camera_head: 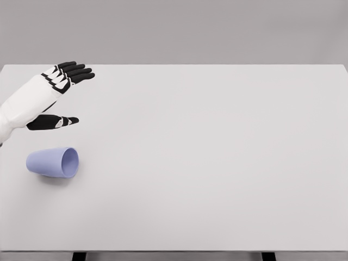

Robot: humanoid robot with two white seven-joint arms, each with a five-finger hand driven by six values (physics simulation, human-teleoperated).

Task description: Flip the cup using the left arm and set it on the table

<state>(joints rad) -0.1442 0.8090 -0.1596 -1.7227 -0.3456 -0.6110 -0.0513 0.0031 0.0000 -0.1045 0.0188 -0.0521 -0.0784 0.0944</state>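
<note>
A pale lavender cup (53, 162) lies on its side near the left edge of the white table (206, 152), its mouth facing right. My left hand (73, 95) hovers above and behind the cup, apart from it. Its black fingers (76, 72) stretch out to the right and the thumb (57, 122) is spread below them, holding nothing. The white forearm comes in from the left edge. No right arm shows in the head view.
The table's front edge runs along the bottom of the picture, with two dark legs showing below it. A plain grey wall stands behind the far edge.
</note>
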